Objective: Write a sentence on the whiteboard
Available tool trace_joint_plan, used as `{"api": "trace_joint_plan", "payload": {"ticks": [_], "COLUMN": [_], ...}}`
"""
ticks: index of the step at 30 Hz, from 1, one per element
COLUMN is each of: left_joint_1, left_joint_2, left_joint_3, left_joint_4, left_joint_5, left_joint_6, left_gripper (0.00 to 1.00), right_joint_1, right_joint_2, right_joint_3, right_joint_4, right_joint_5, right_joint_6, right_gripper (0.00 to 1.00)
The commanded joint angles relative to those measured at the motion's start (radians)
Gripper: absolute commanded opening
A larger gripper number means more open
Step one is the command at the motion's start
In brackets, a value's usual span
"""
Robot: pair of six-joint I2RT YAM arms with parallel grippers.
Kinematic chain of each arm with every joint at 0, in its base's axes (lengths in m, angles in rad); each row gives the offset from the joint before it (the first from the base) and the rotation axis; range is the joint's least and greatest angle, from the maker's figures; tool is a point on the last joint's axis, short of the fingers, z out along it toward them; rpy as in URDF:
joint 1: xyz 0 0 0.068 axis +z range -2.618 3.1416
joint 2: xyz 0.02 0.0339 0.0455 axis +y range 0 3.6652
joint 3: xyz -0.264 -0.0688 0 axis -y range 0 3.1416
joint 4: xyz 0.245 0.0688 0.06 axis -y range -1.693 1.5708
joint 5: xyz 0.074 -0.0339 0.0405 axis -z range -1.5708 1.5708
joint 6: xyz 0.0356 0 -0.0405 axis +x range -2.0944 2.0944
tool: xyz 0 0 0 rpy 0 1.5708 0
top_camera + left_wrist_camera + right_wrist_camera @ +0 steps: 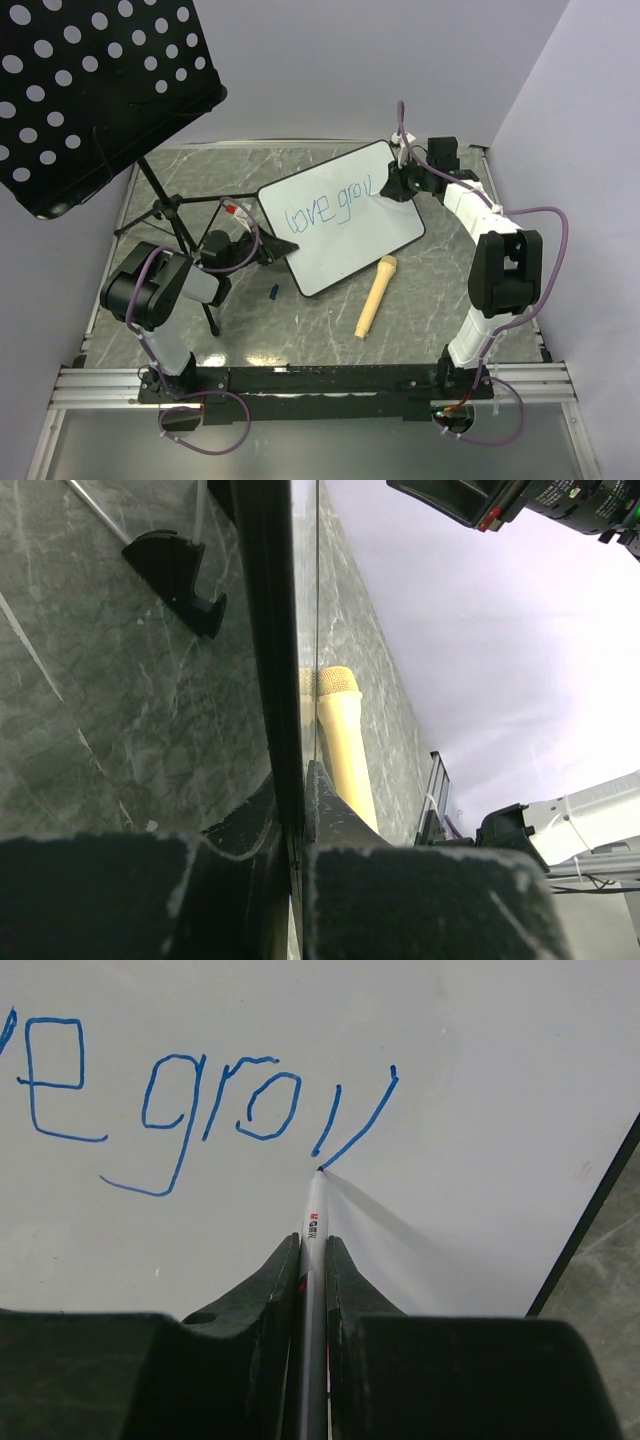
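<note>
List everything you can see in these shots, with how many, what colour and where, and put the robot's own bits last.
whiteboard: one, white with a black rim, mid-table
sentence: one, blue, on the whiteboard, unfinished, reads "love gro" plus a part-made letter
marker: one, white barrel, tip on the whiteboard at the last stroke
microphone: one, beige, lying on the table beside the whiteboard's near edge
small cap-like piece: one, blue, on the table by the left arm
perforated panel: one, black, raised at far left
tripod stand: one, black, below the panel
table: one, grey marbled
left gripper: one, black, shut on the whiteboard's edge
right gripper: one, black, shut on the marker
</note>
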Motion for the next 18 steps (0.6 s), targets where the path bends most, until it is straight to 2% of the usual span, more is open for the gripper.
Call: {"api": "trace_joint_plan", "payload": {"ticks": [1,18], "left_joint_1": [-0.006,-0.006], "left_joint_2": [-0.022,-0.024], "left_joint_3": [0.035,0.021], "left_joint_4": [0.22,0.226], "left_joint_5": [0.07,0.073], "left_joint_6": [0.08,0.082], "left_gripper": [0.01,0.01], "right_joint_1": [0.007,0.014], "right_joint_2": [-0.049,0.011], "right_joint_3": [0.001,0.112], "right_joint_4": [0.009,0.008], "right_joint_5": [-0.027,-0.019], "right_joint_6": [-0.007,0.033], "right_gripper": [0.0,0.0]}}
